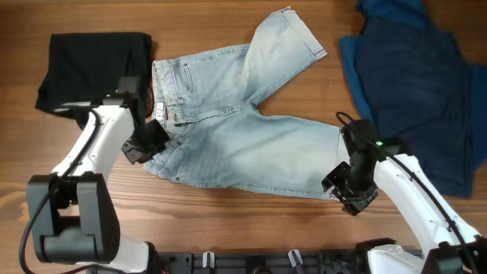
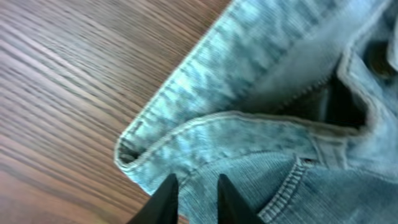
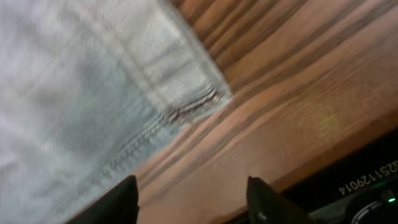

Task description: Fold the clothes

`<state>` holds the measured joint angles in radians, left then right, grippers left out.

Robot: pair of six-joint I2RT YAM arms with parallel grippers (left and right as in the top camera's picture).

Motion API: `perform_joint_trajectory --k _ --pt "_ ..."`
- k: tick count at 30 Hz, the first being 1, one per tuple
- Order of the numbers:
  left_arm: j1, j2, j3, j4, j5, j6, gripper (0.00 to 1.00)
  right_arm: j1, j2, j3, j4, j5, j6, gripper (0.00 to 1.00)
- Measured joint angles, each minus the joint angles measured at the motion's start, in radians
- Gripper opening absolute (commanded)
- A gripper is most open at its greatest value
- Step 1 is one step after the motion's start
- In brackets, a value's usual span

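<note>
Left gripper (image 2: 194, 190) sits narrowed over the denim shorts (image 1: 243, 144) at the waistband; whether it grips, I cannot tell. Right gripper (image 3: 193, 193) gapes wide, empty, near the table (image 1: 228, 217) front edge.

Overhead looked straight down on the whole table (image 1: 228, 221). Left wrist looked down, close, at the shorts (image 2: 261, 62) waistband corner; right wrist, close, at a leg hem (image 3: 180, 68) corner. Overhead shared both spots.

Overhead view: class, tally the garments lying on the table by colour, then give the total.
Pale-blue denim shorts: 1
Dark blue garment: 1
Black garment: 1
Total: 3
</note>
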<state>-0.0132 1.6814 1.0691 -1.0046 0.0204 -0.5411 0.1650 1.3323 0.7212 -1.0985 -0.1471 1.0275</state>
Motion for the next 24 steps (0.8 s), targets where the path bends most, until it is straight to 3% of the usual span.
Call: perform_joint_trajectory --k 5,9,13,14,15,22,23,24 --pt "-0.047 0.0 -0.001 0.023 0.0 0.0 0.18 0.003 0.0 -0.098 0.171 0.056 0.095 0.5" --pt "-0.048 0.0 -0.016 0.029 0.0 -0.003 0.31 0.003 0.003 -0.139 0.233 0.068 0.106 0.5" --pt "-0.048 0.0 -0.023 0.014 0.0 -0.031 0.31 0.003 0.048 -0.142 0.309 0.078 0.114 0.49" --pt "-0.048 0.0 -0.023 0.007 0.0 -0.048 0.31 0.003 0.058 -0.141 0.312 0.077 0.119 0.43" --pt "-0.048 0.0 -0.023 -0.003 -0.004 -0.076 0.33 0.003 0.073 -0.129 0.307 0.076 0.122 0.04" --pt "-0.048 0.0 -0.023 -0.027 -0.023 -0.214 0.34 0.003 0.159 -0.075 0.337 0.039 0.135 0.04" --pt "-0.048 0.0 -0.023 -0.035 -0.023 -0.236 0.4 0.003 0.159 -0.075 0.339 0.039 0.134 0.04" --pt "-0.048 0.0 -0.023 -0.051 -0.023 -0.273 0.7 0.003 0.159 -0.075 0.345 0.038 0.132 0.05"
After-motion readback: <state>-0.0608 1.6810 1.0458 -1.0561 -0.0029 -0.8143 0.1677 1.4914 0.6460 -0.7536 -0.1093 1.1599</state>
